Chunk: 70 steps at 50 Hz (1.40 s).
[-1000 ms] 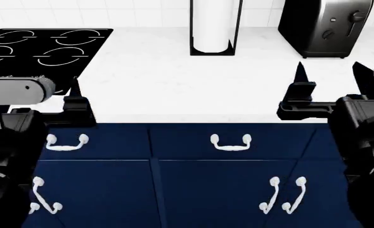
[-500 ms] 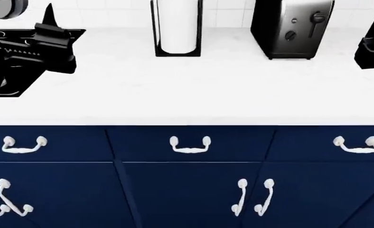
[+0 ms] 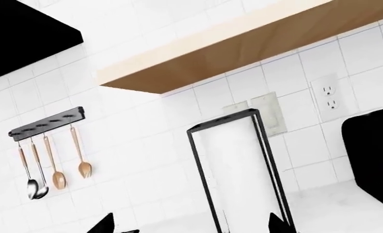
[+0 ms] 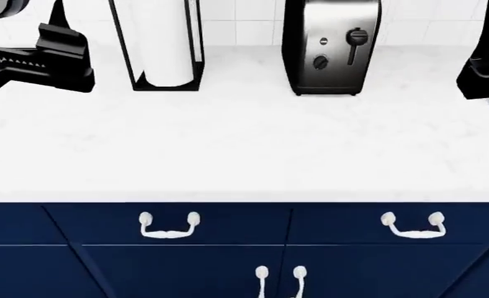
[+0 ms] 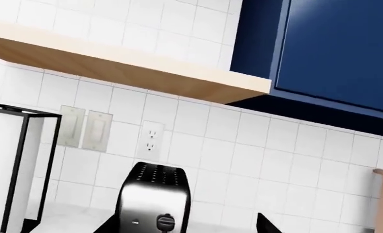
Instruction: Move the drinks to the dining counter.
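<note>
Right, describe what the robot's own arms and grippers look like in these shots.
In the head view, the left gripper is matte black and blocky, with a slim pointed black finger rising from a boxy body and a pale ribbed strip along its side. A grey rounded link sits above it at the corner. The right gripper is the same black, cut off by the frame edge. No cables or labels are visible.

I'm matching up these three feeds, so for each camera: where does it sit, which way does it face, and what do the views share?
Head view: from the robot's head, down onto the white counter; left gripper and right gripper at the edges.
Left wrist view: near the left gripper, facing the tiled wall; fingertips show.
Right wrist view: near the right gripper, facing the wall.
Shared: paper towel holder, toaster.
</note>
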### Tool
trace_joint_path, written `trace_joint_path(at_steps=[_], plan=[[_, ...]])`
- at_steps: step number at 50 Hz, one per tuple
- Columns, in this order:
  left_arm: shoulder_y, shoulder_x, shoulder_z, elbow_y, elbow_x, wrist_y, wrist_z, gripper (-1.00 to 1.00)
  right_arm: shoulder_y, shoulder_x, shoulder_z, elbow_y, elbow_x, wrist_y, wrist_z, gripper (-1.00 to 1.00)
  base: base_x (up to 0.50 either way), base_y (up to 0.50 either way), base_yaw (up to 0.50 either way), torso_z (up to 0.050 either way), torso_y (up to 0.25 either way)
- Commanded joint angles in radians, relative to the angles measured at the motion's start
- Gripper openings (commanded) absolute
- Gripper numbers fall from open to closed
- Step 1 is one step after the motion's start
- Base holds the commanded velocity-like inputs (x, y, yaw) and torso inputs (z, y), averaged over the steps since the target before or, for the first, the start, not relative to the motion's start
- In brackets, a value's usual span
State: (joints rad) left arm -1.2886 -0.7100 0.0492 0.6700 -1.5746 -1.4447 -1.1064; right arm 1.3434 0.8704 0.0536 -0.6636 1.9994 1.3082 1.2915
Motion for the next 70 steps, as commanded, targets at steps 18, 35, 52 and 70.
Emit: trace_joint_path(at_steps=[18,35,52,70], plan=[[-0.028,-0.035,0.035,-0.007,-0.043,0.043,-0.028,1.00,-0.025,0.018,0.014,-0.013,0.019,-0.042,-0.026,1.00,0.30,-0.50,0.00,0.000,0.000],[-0.028,-0.050,0.045,-0.009,-0.054,0.068,-0.035,1.00,-0.007,0.024,0.000,-0.037,0.016,-0.042,-0.049,1.00,0.08,-0.32,0.00,0.000,0.001],[-0.016,-0.058,0.055,-0.007,-0.036,0.088,-0.018,1.00,-0.018,0.030,-0.018,-0.042,0.014,-0.041,-0.072,1.00,0.00,-0.50,0.00,0.000,0.000],[-0.015,-0.067,0.070,0.000,-0.032,0.103,-0.015,1.00,-0.012,0.043,-0.051,-0.052,0.009,-0.035,-0.074,1.00,0.01,-0.50,0.00,0.000,0.000]])
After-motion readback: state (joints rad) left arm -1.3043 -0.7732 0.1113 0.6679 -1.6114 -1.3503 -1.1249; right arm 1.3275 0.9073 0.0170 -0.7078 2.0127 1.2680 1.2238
